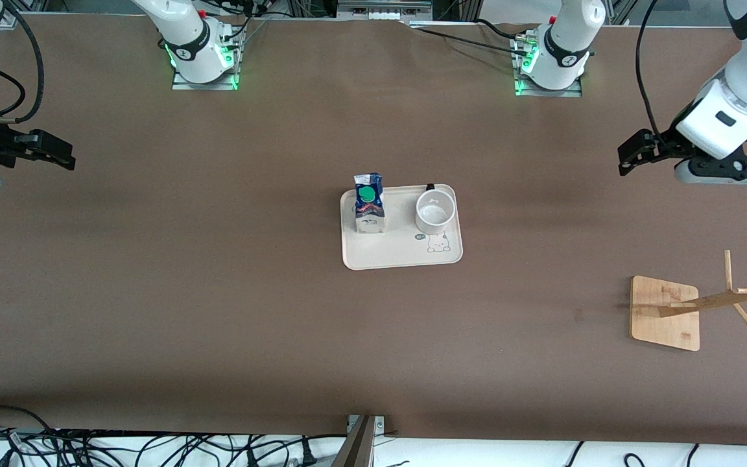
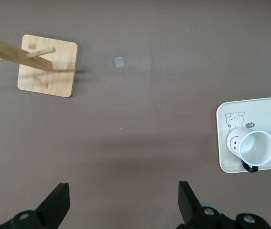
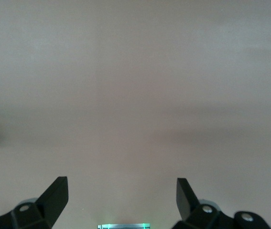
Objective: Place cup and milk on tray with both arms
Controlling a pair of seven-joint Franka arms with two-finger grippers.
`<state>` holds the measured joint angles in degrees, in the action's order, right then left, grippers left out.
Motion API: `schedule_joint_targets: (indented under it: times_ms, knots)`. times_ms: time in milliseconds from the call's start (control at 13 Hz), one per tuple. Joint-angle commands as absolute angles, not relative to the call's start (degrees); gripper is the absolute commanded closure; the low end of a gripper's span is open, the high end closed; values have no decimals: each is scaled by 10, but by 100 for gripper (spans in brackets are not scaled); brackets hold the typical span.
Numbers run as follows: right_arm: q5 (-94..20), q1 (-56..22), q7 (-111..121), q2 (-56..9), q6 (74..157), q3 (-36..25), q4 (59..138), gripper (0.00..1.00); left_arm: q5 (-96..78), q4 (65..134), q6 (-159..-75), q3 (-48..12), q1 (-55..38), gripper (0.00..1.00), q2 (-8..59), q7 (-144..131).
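Note:
The cream tray lies at the middle of the table. The milk carton with its green cap stands upright on the tray, at the end toward the right arm. The white cup stands on the tray toward the left arm's end, handle pointing toward the robot bases. The left wrist view shows the cup, its smiley face and the tray. My left gripper is open and empty, raised over the left arm's end of the table. My right gripper is open and empty, raised over the right arm's end.
A wooden mug stand with a square base and angled pegs stands toward the left arm's end, nearer the front camera than the tray; it also shows in the left wrist view. Cables lie along the table's front edge.

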<state>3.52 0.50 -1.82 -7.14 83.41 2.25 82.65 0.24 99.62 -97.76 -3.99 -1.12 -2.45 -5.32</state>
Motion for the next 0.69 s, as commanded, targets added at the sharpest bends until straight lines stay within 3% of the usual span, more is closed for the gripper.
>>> schedule_joint_targets:
  times_ms: [0,615]
  knots:
    - [43,11,-10,-60,830,29,836,0,13,1009,-978,-27,-11,0,-32,-53]
    - [38,10,-10,-61,871,30,835,0,11,1007,-981,-27,-1,0,-32,-60]
